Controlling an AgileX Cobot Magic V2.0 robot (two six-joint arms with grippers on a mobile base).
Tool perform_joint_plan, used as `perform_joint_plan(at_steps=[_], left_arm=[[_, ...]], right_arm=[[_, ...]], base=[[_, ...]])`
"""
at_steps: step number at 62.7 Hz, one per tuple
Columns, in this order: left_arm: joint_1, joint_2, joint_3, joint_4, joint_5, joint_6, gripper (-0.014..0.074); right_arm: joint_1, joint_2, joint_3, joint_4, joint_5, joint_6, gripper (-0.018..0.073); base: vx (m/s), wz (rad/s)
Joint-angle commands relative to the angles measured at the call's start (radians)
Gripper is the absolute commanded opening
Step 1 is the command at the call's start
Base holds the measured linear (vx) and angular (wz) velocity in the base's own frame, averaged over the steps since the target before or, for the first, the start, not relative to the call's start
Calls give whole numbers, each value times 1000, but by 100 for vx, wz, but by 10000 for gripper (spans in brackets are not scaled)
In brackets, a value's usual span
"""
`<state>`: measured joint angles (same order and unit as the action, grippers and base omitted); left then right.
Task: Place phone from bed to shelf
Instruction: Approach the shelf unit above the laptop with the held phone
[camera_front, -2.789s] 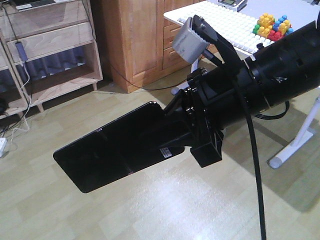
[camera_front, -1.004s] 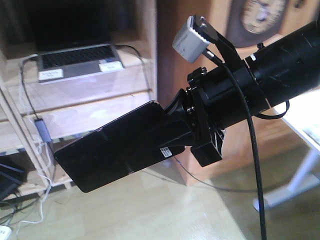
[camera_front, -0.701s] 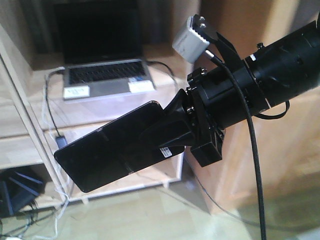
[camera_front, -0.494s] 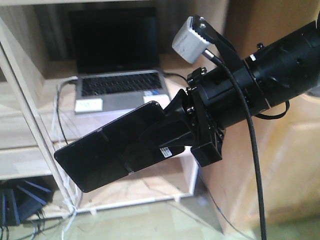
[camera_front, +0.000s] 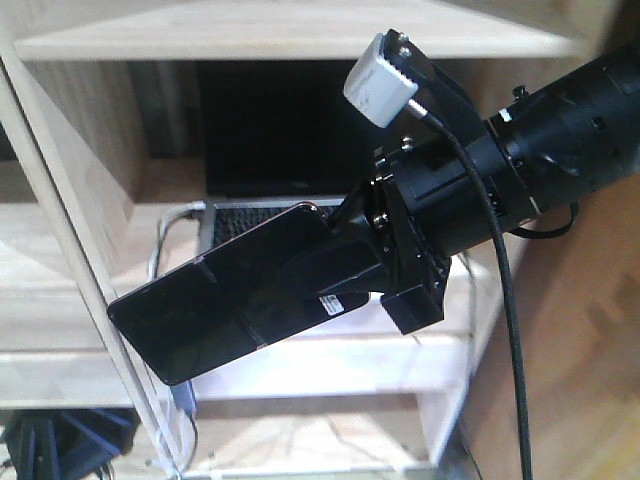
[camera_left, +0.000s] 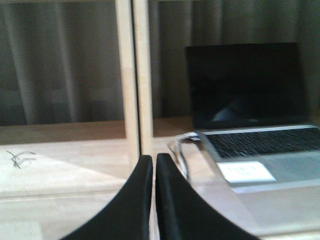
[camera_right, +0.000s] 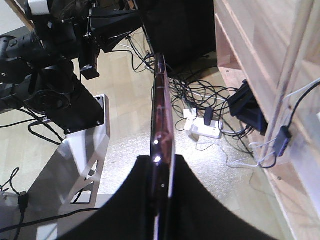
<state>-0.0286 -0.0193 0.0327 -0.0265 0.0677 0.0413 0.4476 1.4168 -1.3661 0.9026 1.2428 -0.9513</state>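
Observation:
The phone (camera_front: 225, 305) is a glossy black slab with a centre crease and a small white sticker, held in the air in front of the shelf (camera_front: 300, 42). My right gripper (camera_front: 325, 272) is shut on its right end. In the right wrist view the phone (camera_right: 161, 100) shows edge-on between the fingers of the right gripper (camera_right: 161, 163), with the shelf (camera_right: 250, 45) to the right. My left gripper (camera_left: 149, 161) is shut with nothing in it, pointing at a shelf upright (camera_left: 132, 75). The bed is out of view.
An open silver laptop (camera_front: 262, 150) stands on the shelf board behind the phone, also the laptop (camera_left: 250, 105) right of the upright. A white cable (camera_front: 163, 252) hangs from it. Cables and a power strip (camera_right: 202, 127) lie on the floor. The left arm (camera_right: 55, 45) is nearby.
The shelf and laptop have grown larger and shifted right in the front view as the base closed in. The phone has stayed in the right gripper at the same tilt.

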Motion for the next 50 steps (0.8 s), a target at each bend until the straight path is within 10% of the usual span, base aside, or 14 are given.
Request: perform_joint_plan(at_steps=[1,50], left_arm=[[-5,-6,-25,-11,-74,-9,1],[-5,-6,-25,-11,-74,-9,1]], right_arm=[[1,-36,-26,82,42,1,-2],[1,-36,-26,82,42,1,-2]], base=[[28,17],[16,4]])
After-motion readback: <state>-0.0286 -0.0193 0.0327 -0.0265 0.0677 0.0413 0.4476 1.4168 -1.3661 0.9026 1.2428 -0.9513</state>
